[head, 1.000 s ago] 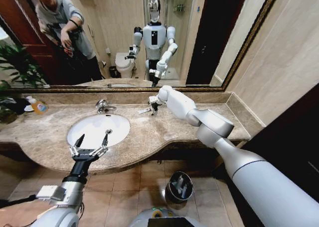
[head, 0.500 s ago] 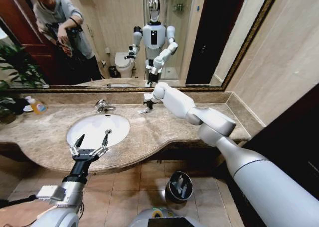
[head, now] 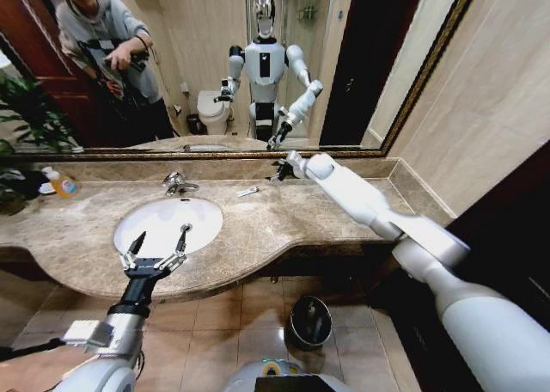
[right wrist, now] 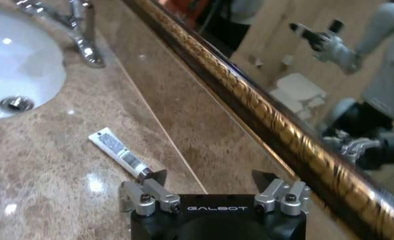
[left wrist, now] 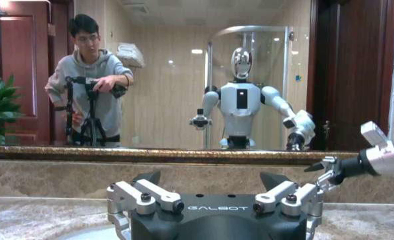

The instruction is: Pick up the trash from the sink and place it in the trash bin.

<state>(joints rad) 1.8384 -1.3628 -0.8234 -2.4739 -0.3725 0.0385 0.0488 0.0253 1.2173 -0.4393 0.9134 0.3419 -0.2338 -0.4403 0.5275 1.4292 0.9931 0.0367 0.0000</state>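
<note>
I see the right gripper (right wrist: 210, 176), jaws spread and empty, just beside a slim white tube (right wrist: 120, 153) lying flat on glossy mottled marble (right wrist: 43, 165). The left gripper (head: 157, 239), jaws open, hovers over the smooth oval sink (head: 146, 222).

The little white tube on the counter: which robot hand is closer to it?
Right. The right gripper hovers just beside the tube by the mirror; the left gripper hangs over the sink's front edge.

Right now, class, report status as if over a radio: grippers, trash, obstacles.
Left gripper open over sink front rim. Right gripper open, at the mirror, above white tube on counter. Bin on floor. Nothing blocking.
</note>
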